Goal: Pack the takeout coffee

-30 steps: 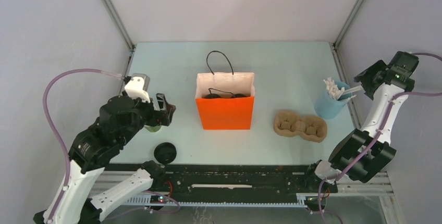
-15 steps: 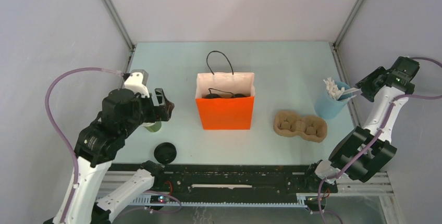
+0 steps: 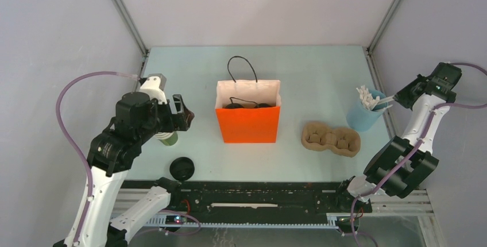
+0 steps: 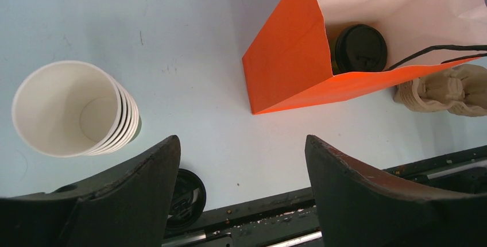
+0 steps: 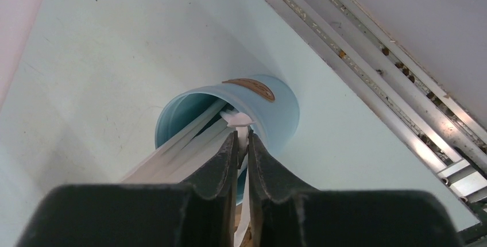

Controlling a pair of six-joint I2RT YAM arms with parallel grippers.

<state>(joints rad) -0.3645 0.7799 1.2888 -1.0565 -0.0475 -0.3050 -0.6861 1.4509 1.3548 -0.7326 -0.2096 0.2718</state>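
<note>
Pale-blue table bears one orange bag holding two lidded cups.

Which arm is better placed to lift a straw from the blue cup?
Right. The right gripper has jaws pinched on a straw in the blue cup; the left gripper, jaws open, hangs over the distant cup stack.

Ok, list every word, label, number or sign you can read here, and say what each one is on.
Nothing here reads clearly.
Brown oval label on the blue cup: print too blurred to read.
Black lid of the takeout coffee in the orange bag: any embossing too small to tell.
</note>
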